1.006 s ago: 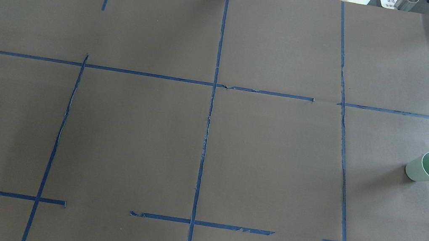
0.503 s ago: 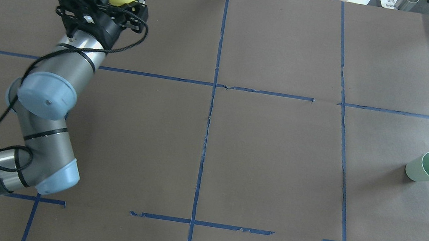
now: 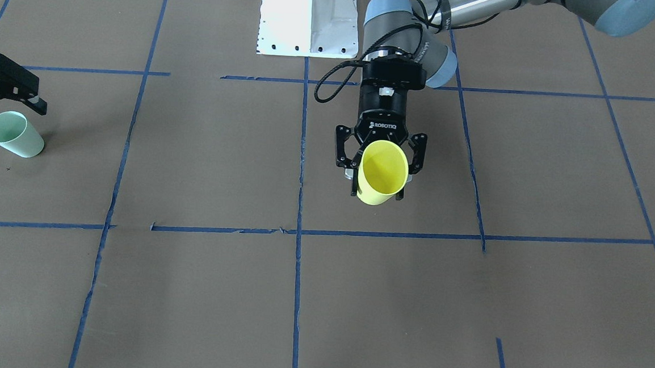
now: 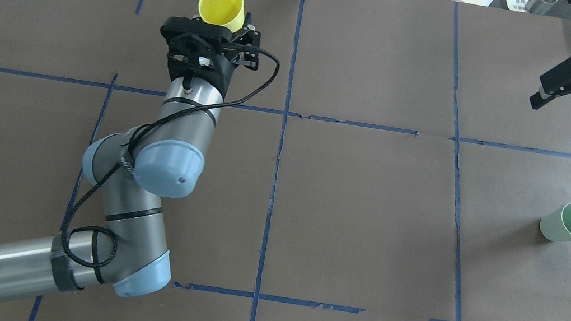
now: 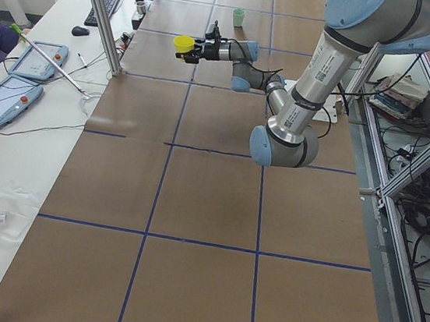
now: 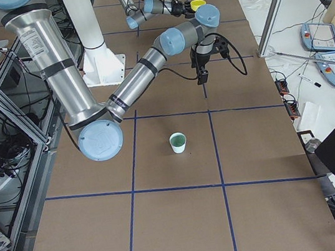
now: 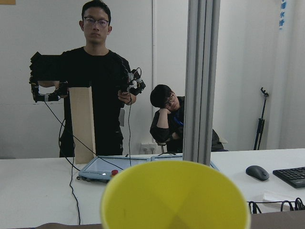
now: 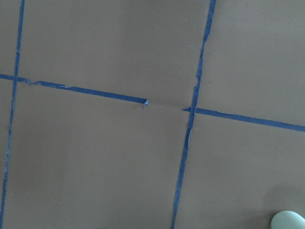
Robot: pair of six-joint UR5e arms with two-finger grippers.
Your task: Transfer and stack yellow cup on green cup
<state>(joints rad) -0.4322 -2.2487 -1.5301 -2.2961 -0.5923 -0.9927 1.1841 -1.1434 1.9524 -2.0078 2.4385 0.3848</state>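
Change since the earlier frame: I see the left arm swung toward the table's centre line with the yellow cup (image 4: 222, 4), and the right gripper (image 4: 557, 105) come further into view at the far right. The green cup (image 4: 570, 222) has not shifted.
Left gripper (image 3: 380, 181): reaching out level above the table (image 4: 357, 211), with both fingers (image 3: 342, 151) clamped on the yellow cup's sides.
Yellow cup: held between the left fingers, mouth up and clear of the paper. In the left wrist view I see its open mouth and yellow inside, filling the lower centre.
Right gripper: fingers (image 4: 555, 82) spread wide with nothing between them, hanging above the table.
Green cup: upright on the paper, on the robot's side of the right fingers and apart from them. A pale sliver of it shows at the lower right corner of the right wrist view.
Separation: I read the two cups as well apart, one in each half of the table.
Table surface: brown paper crossed by blue tape lines (image 4: 281, 143).
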